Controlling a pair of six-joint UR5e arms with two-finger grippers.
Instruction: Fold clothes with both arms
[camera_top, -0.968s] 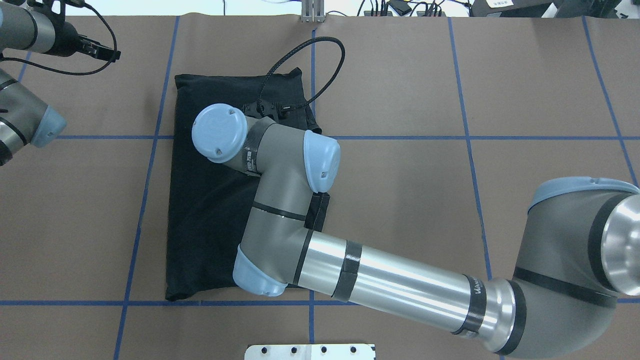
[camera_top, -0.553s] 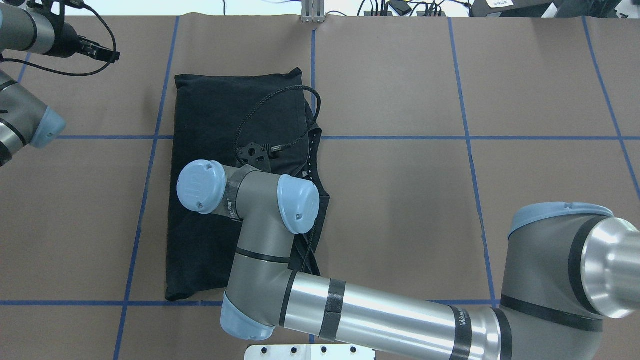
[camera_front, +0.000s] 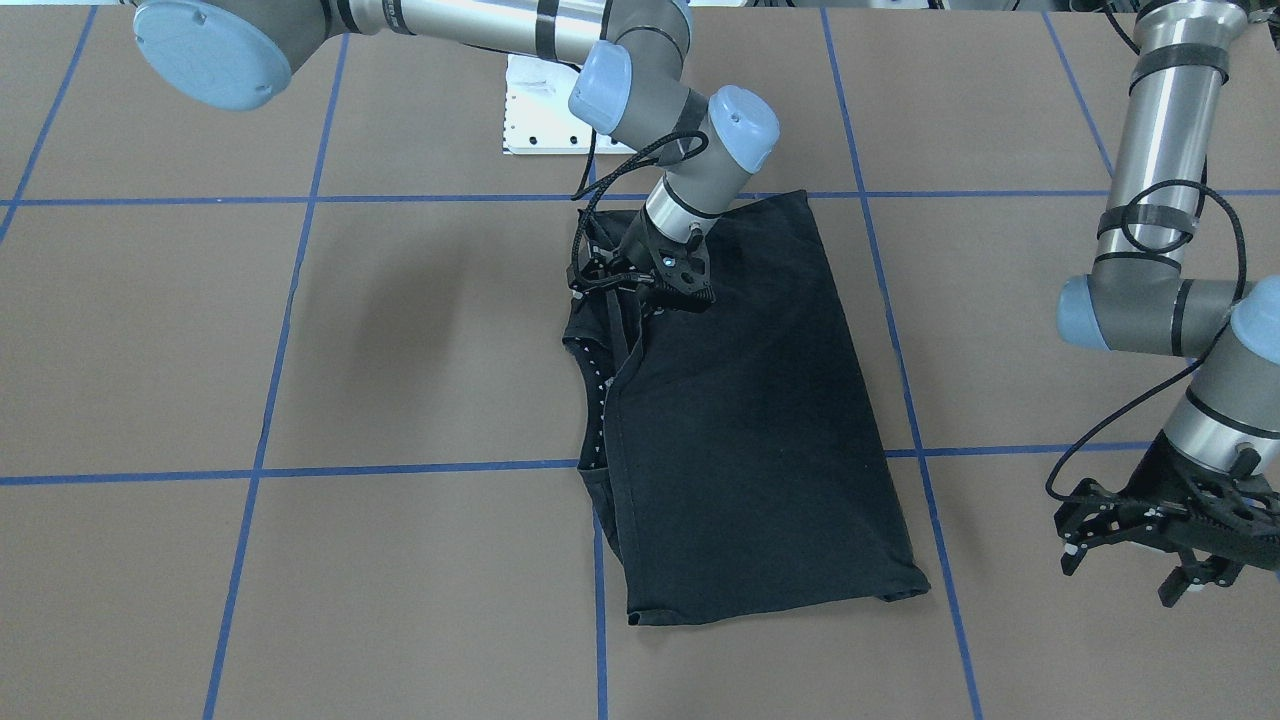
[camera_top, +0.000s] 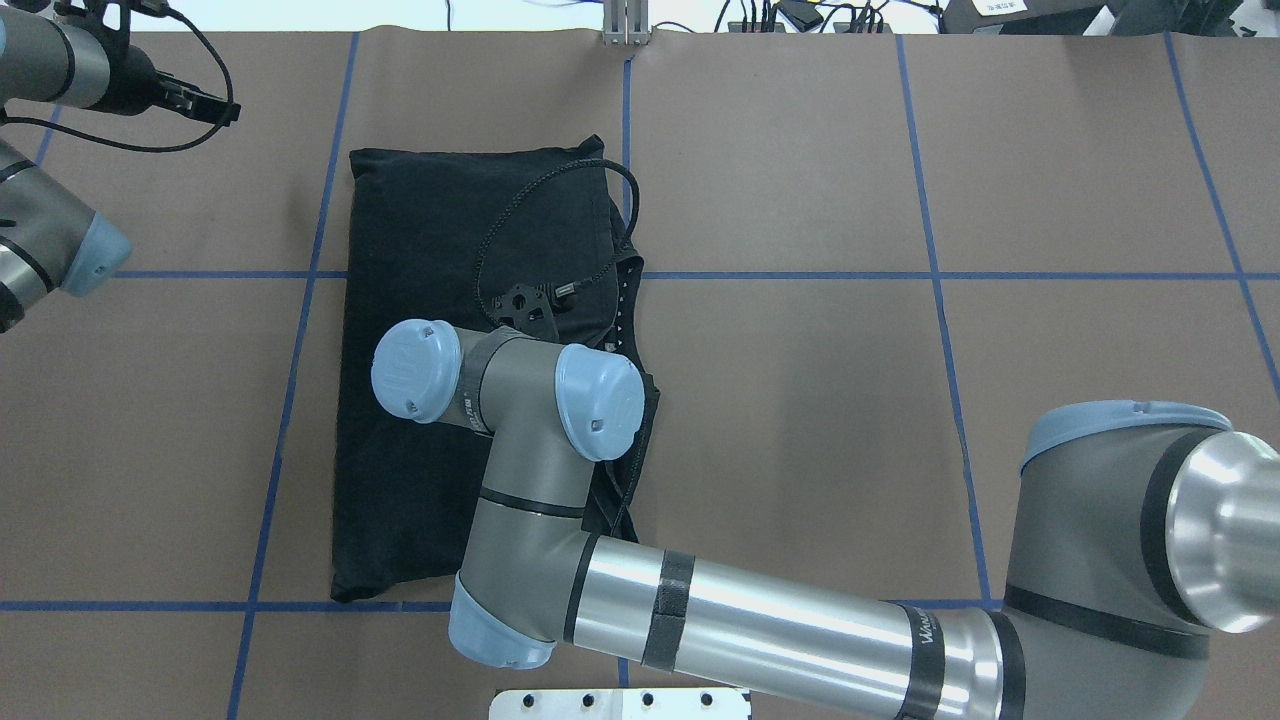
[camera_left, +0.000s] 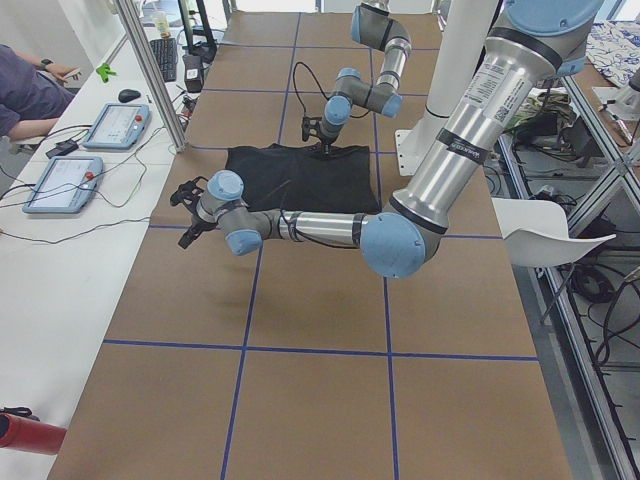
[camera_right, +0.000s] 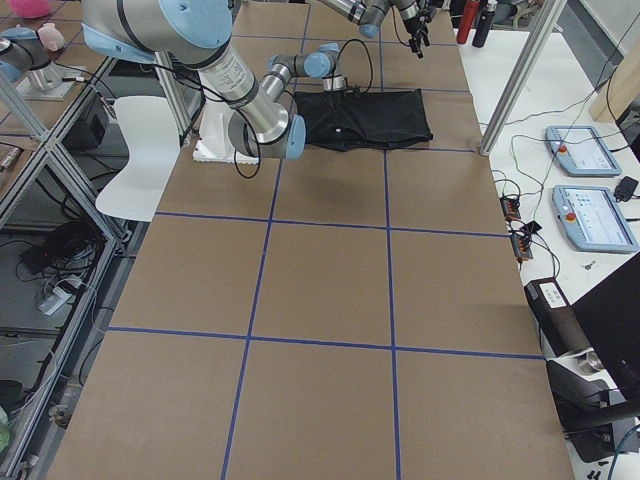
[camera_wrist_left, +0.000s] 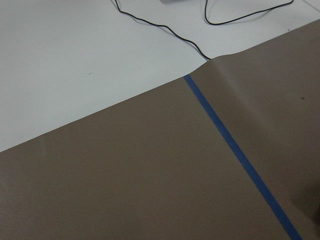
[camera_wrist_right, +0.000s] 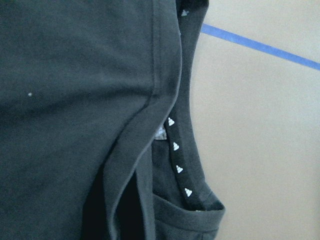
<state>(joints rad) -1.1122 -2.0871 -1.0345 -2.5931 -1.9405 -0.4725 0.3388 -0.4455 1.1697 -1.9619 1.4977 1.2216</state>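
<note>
Where the T-shirt (camera_top: 430, 230) lay: flat on the worktop (camera_top: 800, 420), folded into a long black block just to the robot's left of the middle tape line, its long sides running away from the robot.
Collar (camera_wrist_right: 179, 150): poked out of the folded edge on the robot's right side, with a row of small white triangles along its inner band and loose layers bunched beside it.
Right pincer (camera_front: 620, 283): down at that collar edge, right over the cloth. It was black against black, so I could not tell whether it was open, closed or had any fabric.
Right arm (camera_top: 760, 610): came in from the robot's right, its wrist bent over the shirt's middle and hiding part of it from above.
Cable (camera_top: 545, 195): a black loop from that wrist, arching over the shirt's far half.
Left pincer (camera_front: 1120, 575): fingers spread with nothing between them, above bare worktop and well apart from the shirt.
Left arm (camera_front: 1160, 130): off by the worktop's far left corner.
Tape lines (camera_top: 935, 275): blue, marking the brown surface into big squares.
White plate (camera_top: 620, 703): at the near edge, by the robot's base.
</note>
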